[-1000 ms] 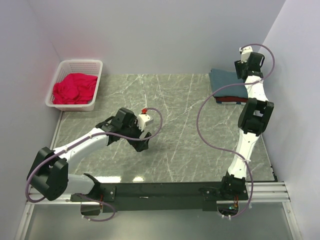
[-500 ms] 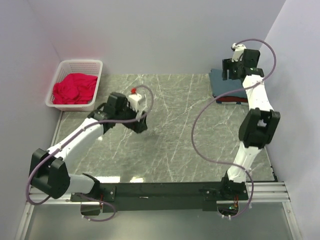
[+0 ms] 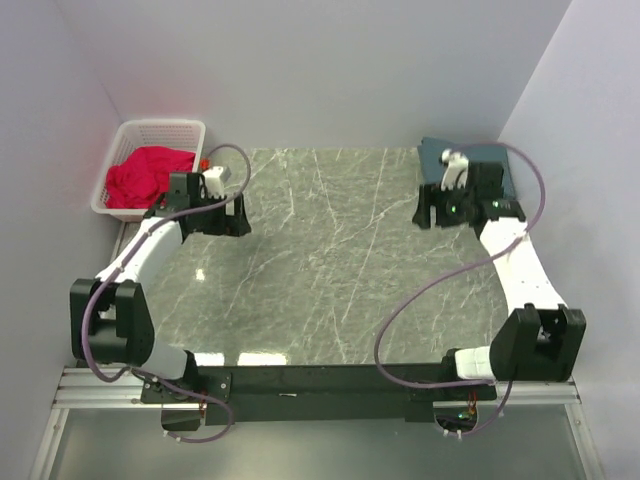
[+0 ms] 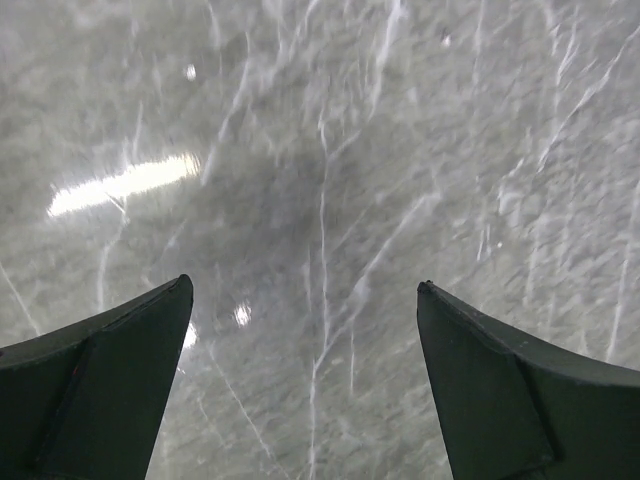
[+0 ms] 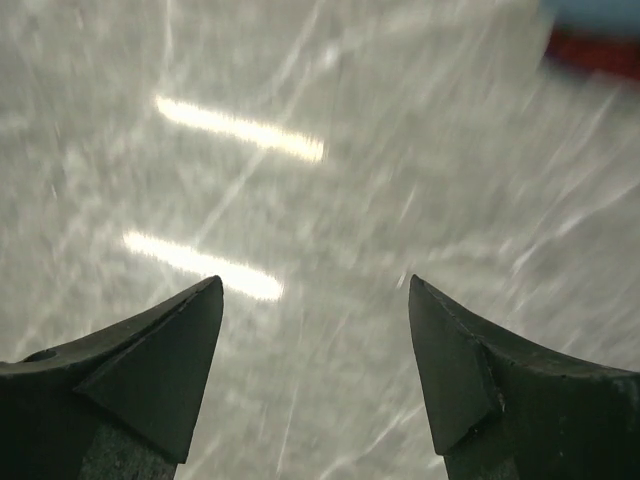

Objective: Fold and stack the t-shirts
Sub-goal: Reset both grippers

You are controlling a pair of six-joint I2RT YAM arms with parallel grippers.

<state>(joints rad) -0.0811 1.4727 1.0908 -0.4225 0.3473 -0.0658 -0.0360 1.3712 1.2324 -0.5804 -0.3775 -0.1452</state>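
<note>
Top view: the blue-grey shirt (image 3: 481, 153) lies folded at the far right corner of the table (image 3: 330, 260), partly hidden behind the right arm. Right wrist view: a blurred blue strip (image 5: 596, 14) sits in the upper right corner with a dark red strip directly under it, taken to be the maroon shirt (image 5: 592, 55) beneath the blue-grey one. How neatly the two line up cannot be told from this sliver. The maroon shirt cannot be made out in the top view. Right hand (image 3: 428, 214) hangs over bare table just in front of the pile, on its near left side. It is released: both fingers are spread wide in the right wrist view (image 5: 315, 285), with nothing but marbled surface and two light reflections between them. Left hand (image 3: 238, 216) is over the far left part of the table, near a white basket (image 3: 160, 128) that stands against the left wall. It is also released and empty: the left wrist view (image 4: 305, 290) shows the fingers well apart over bare table (image 4: 320, 150). The basket holds a crumpled crimson cloth (image 3: 148, 175), bunched loosely and unfolded. Neither hand touches any cloth.
</note>
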